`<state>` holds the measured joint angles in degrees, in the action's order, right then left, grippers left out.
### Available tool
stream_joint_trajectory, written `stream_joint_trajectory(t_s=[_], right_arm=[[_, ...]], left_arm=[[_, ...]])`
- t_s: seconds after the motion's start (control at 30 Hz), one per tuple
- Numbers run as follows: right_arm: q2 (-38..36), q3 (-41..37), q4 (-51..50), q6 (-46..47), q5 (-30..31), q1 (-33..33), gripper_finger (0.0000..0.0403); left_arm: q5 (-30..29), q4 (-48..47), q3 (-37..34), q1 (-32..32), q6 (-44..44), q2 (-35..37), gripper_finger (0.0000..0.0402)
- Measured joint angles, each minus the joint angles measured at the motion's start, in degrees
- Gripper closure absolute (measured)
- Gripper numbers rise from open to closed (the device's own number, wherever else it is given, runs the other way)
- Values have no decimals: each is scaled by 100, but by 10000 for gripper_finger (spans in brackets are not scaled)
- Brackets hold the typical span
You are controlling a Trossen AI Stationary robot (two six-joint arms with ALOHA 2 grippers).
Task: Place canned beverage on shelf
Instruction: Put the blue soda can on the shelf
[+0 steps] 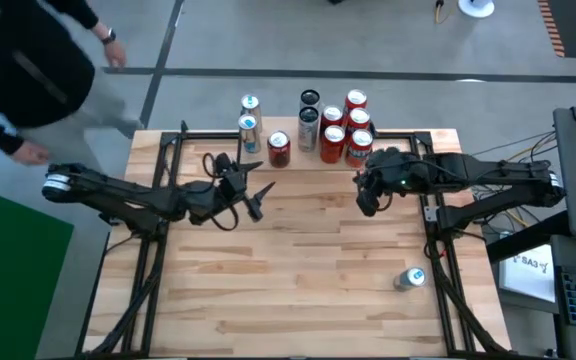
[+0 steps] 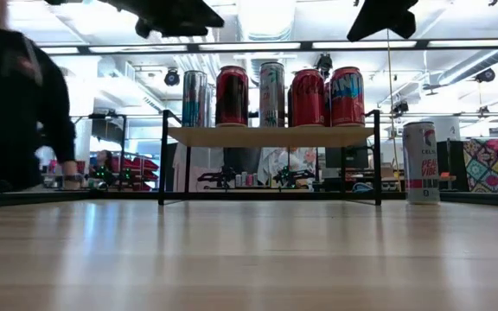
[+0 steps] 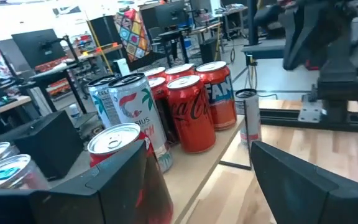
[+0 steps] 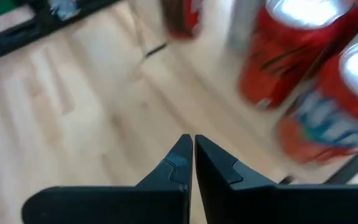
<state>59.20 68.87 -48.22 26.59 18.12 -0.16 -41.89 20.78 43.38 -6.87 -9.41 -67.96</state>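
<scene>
You had the left gripper (image 1: 255,203) spread wide and empty above the table (image 1: 298,290) near the shelf (image 2: 271,136) (already crowded with cans), the right gripper (image 4: 193,152) pinched closed on nothing, and one can (image 1: 409,279) standing apart near the table's right edge.
</scene>
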Motion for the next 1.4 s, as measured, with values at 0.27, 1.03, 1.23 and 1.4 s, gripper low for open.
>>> stream_joint_trajectory(t_s=[0.27, 1.03, 1.23, 1.4], right_arm=[[748, 644, -1225, 913, -1219, 1, 394], [740, 679, -3997, 6192, -3480, 2329, 394], [861, 363, -4005, 7138, -3464, 3410, 394], [1170, 347, -3748, 7283, -3471, 3690, 388]], left_arm=[[-12, -955, 0, -121, 237, 809, 128], [-7, -1280, 0, -121, -201, 1059, 128], [-7, -1271, 0, -121, -192, 1053, 128], [-7, -1268, 0, -121, -190, 1053, 128]])
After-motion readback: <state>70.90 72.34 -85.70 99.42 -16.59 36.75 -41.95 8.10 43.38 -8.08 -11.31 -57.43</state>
